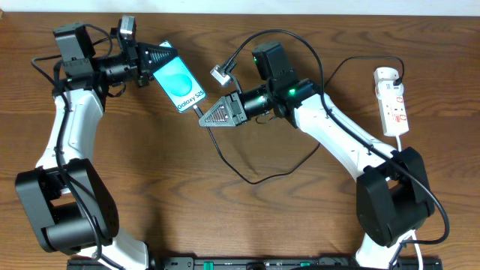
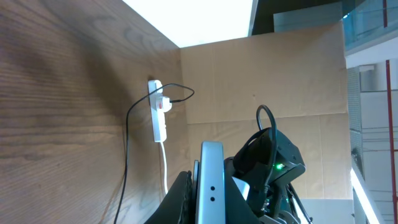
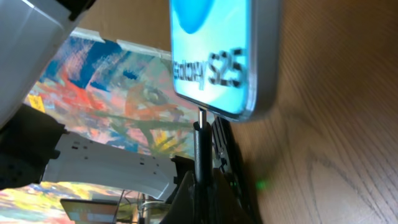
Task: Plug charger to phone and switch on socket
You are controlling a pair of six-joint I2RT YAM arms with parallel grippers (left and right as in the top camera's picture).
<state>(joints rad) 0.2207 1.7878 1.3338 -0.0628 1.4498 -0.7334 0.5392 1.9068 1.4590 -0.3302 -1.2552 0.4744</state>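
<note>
Near the far edge of the wooden tabletop [image 1: 225, 225], left of centre, the left gripper [image 1: 159, 57] has its fingers pinched on the top end of the Galaxy S25 phone [image 1: 178, 81], whose cyan screen faces up. The right gripper [image 1: 208, 115] has its fingers pressed onto the plug of the charger [image 1: 247, 178], whose metal tip [image 3: 199, 143] touches the phone's bottom edge, while the thin black cable loops across the middle of the tabletop. The white power strip [image 1: 393, 105] lies by the right edge, well apart from both grippers.

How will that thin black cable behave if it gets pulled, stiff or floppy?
Probably floppy: the cable lies in a loose loop. Being thin, it likely weighs little and would trail the right gripper. That slack should keep it from tugging the phone.
</note>
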